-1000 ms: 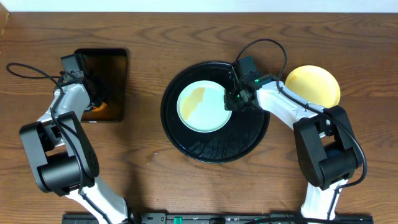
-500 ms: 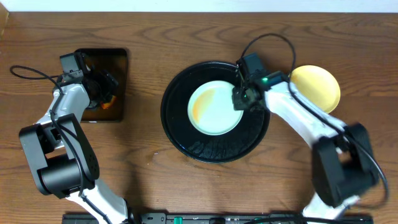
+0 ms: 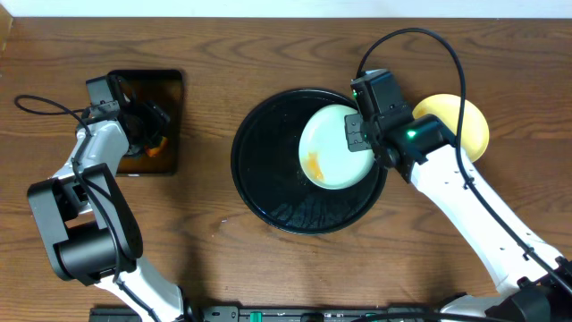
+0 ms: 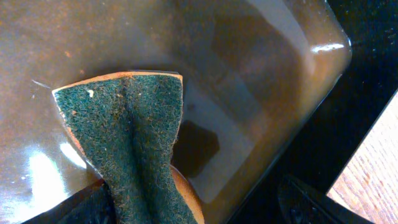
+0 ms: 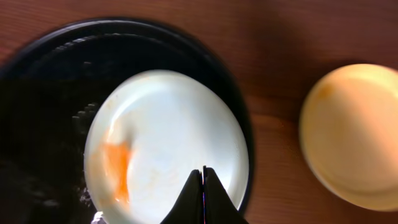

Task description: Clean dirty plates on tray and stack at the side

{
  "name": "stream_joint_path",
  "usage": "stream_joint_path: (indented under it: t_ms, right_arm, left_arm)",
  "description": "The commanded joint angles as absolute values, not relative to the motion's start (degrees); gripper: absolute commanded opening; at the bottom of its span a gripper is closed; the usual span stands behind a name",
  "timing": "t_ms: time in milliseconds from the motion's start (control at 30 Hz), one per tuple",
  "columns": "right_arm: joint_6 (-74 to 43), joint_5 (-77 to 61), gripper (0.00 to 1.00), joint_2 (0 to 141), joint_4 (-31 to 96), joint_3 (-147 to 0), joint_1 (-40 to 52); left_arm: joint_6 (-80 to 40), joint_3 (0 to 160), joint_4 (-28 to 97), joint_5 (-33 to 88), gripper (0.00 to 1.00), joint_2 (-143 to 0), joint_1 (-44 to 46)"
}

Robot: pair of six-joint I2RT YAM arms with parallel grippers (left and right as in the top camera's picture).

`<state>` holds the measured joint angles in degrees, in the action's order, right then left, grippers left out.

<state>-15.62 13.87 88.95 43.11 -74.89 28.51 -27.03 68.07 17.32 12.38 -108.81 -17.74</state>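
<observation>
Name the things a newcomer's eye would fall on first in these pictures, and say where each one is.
First comes the pale plate with an orange smear, at the right side of the round black tray, under the shut right hand. Next is the yellow plate on the wooden table to the right. At far left, a green scouring pad lies in a pan of brown liquid beneath the open left hand.

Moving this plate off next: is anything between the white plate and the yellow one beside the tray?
Nothing visible does. Between the white plate and the yellow plate lie only the tray rim and a strip of table.
</observation>
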Motion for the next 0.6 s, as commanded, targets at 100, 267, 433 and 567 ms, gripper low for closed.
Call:
stream_joint_path:
  t_ms: [100, 267, 433, 567]
  right_arm:
    - [-12.53, 23.14, 0.01, 87.68, 45.08, -77.93, 31.73]
    - [-13.72, 23.33, 0.01, 87.68, 45.25, -78.96, 32.71]
    - [-19.29, 21.26, 0.13, 88.31, 49.21, -78.96, 31.81]
    - [-20.12, 13.65, 0.5, 91.85, 51.66, -78.96, 28.88]
  left_arm:
    - [-27.11, 68.58, 17.23, 13.28, 0.81, -107.48, -17.72]
    - [-27.11, 68.58, 17.23, 13.28, 0.81, -107.48, -17.72]
    - [-27.11, 68.58, 17.23, 13.28, 0.81, -107.48, -17.72]
    - [-27.11, 68.58, 17.23, 13.28, 0.81, -107.48, -17.72]
